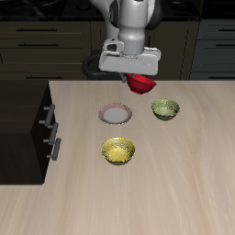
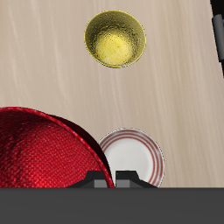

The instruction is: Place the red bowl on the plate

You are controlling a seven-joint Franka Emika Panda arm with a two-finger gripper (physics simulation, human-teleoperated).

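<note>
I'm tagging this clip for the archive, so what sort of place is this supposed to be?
Probably a simulated kitchen. Dark cabinets with drawers run behind a pale wooden table, which carries tableware: a yellow bowl, an olive-green bowl and a plate. The claw holds a red bowl above the table.

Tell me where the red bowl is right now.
The red bowl hangs in the gripper above the table, off the plate, farther back between it and the green bowl.
</note>
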